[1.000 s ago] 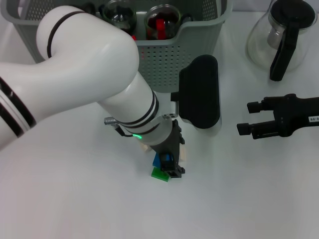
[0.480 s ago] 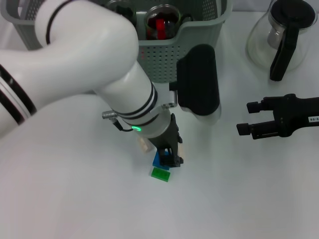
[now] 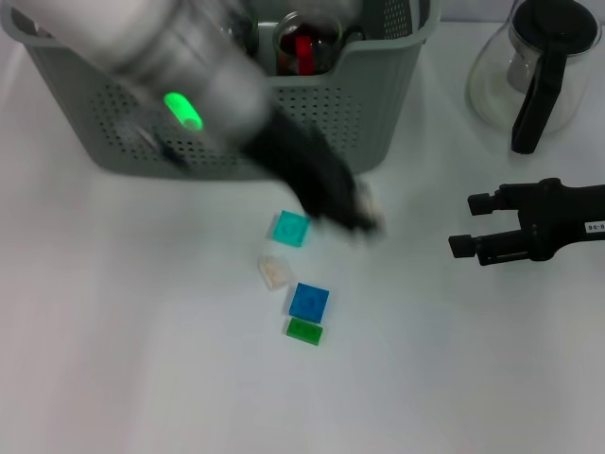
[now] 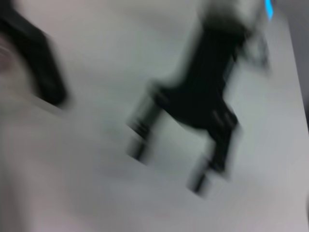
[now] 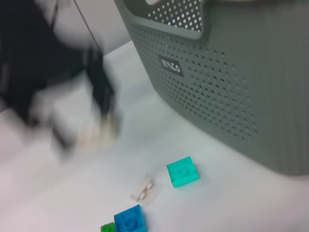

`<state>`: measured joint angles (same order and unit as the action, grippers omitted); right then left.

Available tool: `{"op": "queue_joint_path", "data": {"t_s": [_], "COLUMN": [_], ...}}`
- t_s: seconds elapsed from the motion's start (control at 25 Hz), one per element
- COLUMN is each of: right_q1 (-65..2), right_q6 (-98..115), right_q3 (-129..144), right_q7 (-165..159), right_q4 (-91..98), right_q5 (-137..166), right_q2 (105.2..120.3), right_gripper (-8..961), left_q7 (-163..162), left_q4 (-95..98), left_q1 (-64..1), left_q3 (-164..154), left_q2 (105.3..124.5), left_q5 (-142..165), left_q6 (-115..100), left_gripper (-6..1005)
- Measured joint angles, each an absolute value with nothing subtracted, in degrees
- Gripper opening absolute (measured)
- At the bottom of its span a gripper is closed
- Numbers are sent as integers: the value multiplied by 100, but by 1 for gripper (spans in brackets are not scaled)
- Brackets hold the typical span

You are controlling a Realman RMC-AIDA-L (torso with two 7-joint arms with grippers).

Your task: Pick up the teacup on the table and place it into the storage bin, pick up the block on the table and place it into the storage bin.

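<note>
The grey-green storage bin (image 3: 378,104) stands at the back, its black label (image 5: 170,65) facing me. Inside it a glass teacup (image 3: 304,40) holds something red. My left gripper (image 3: 359,216) is a fast blur in front of the bin, above the table, with a pale block (image 3: 369,202) at its fingertips; the right wrist view shows this gripper (image 5: 99,130) too. On the table lie a teal block (image 3: 290,228), a pale one (image 3: 273,271), a blue one (image 3: 309,301) and a green one (image 3: 304,331). My right gripper (image 3: 471,224) stays parked and open at the right.
A glass coffee pot (image 3: 534,66) with a black lid and handle stands at the back right, behind the right gripper. The left wrist view shows the far-off right gripper (image 4: 168,168) over white table and, at the left, the pot's black handle.
My left arm has lifted off the cluster of blocks and swung up and back toward the bin, uncovering the teal block. The right arm has not moved.
</note>
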<state>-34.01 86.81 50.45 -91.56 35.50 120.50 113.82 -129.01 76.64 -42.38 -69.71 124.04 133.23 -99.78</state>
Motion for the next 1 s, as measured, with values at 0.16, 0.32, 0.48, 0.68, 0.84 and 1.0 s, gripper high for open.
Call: {"op": "queue_joint_path", "data": {"t_s": [0.16, 0.32, 0.48, 0.68, 0.84, 1.0], "right_q1": [-3402, -3402, -3435, -3497, -3527, -3533], "right_q6": [8675, 8676, 8695, 8698, 8690, 8691], "right_q3": [5045, 5049, 5063, 5086, 5089, 5065], "right_q7": [-9120, -9105, -9105, -9108, -9101, -9090], "right_q4": [3551, 3550, 3550, 3550, 3550, 3554], "right_q5": [12050, 12049, 12050, 12050, 12050, 12048], "right_q2": [11397, 11409, 11426, 11470, 11490, 11500], "right_gripper": [882, 882, 881, 881, 881, 882], "left_q7": [-12963, -13118, -13242, -13273, -13318, -13335], "left_q4": [7547, 7003, 6666, 6635, 6675, 7227], "left_q1": [-4519, -4616, -4674, -4669, -4662, -4582], "left_q3": [-4747, -4062, -4185, -4338, -4469, -4440], "left_q2": [12139, 11614, 11455, 11544, 11563, 11641], "left_q5": [13264, 13223, 13414, 13630, 13748, 13533], "left_q6": [-10296, -9634, -8815, -7976, -7739, -8146], "left_gripper": [427, 438, 449, 463, 475, 530]}}
